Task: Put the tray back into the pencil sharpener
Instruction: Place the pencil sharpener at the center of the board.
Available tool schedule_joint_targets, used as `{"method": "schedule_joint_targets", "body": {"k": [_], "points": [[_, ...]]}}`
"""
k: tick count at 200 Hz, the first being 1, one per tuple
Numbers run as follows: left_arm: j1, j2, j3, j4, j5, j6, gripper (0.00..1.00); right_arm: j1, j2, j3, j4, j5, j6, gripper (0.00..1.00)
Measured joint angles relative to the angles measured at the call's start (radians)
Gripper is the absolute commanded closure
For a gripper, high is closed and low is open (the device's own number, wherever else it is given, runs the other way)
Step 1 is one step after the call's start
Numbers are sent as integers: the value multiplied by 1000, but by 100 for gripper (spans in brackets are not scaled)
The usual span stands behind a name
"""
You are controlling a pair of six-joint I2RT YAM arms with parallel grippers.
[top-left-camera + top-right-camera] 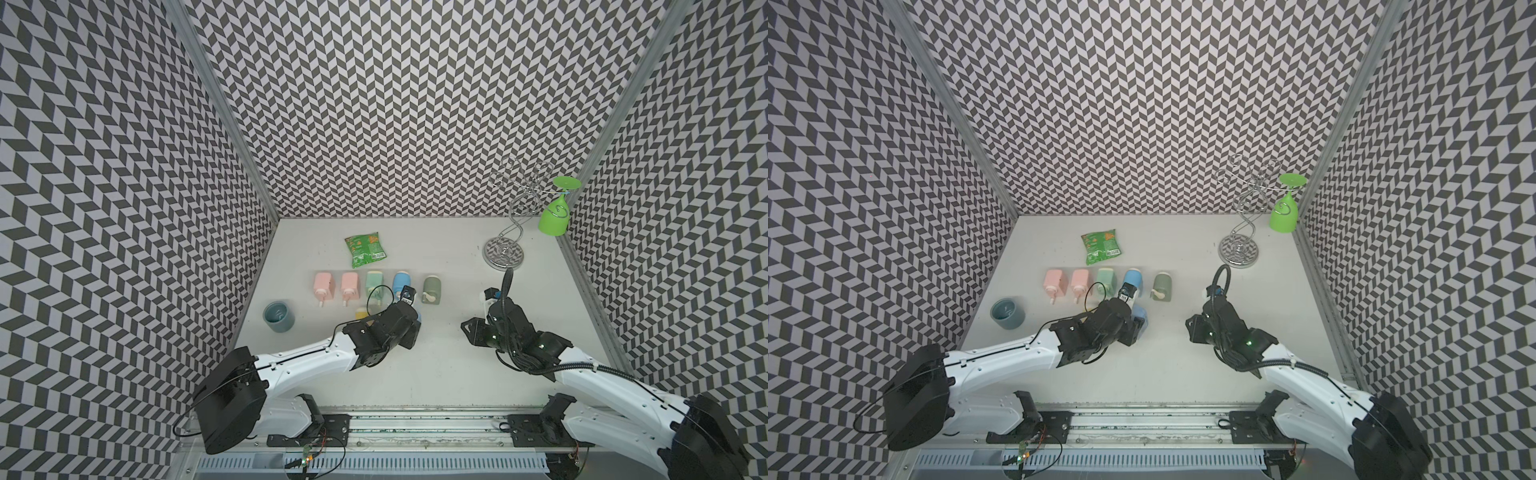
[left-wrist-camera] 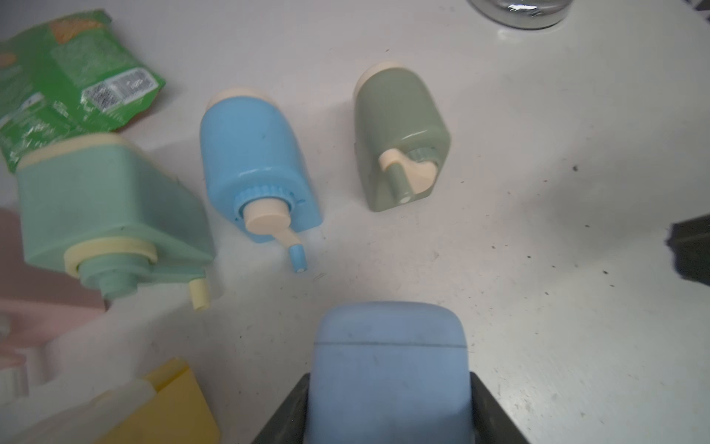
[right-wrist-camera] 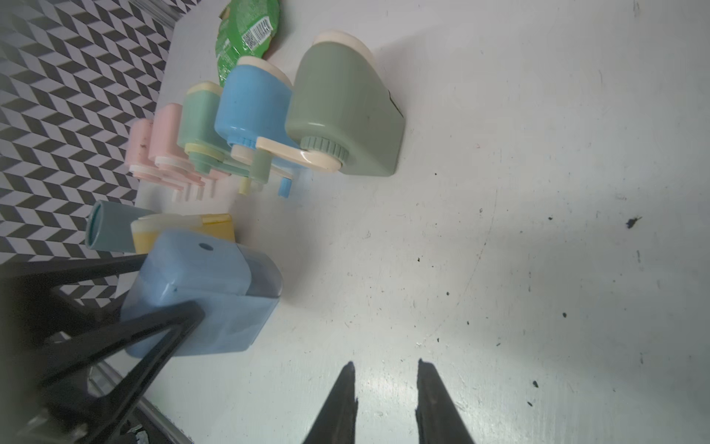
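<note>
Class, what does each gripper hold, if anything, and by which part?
The left gripper holds a blue pencil sharpener by its two opposite sides; the right gripper holds nothing.

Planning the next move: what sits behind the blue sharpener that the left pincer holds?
Seen from the right wrist, a yellow sharpener lies behind it, then a teal cup. The blue sharpener in the left pincer covers part of the yellow one.
</note>
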Motion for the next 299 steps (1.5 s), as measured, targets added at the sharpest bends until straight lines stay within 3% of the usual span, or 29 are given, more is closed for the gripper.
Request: {"method": "schedule_joint_targets", "body": {"k": [74,115,160,226,264,280,299], "points": [[1,166,93,-57,-181,-193,68,0,8,0,-8,-6,8,72],[18,213,101,-44,-194,-217,55,0,8,0,-16,-5,8,72],[32,229,109,-19,-192,-226,32,0,-11,0,-32,-6,9,72],[34,233,109,-12,-187,-230,22,0,-32,0,-43,-6,12,72],[18,154,109,-24,-228,-221,20,0,-40,0,-49,-1,12,71],[-5,61,109,-40,-272,-219,20,0,-81,-1,-55,23,12,67],[-21,-94,98,-48,-335,-218,13,0,-158,0,-50,86,5,62]]}}
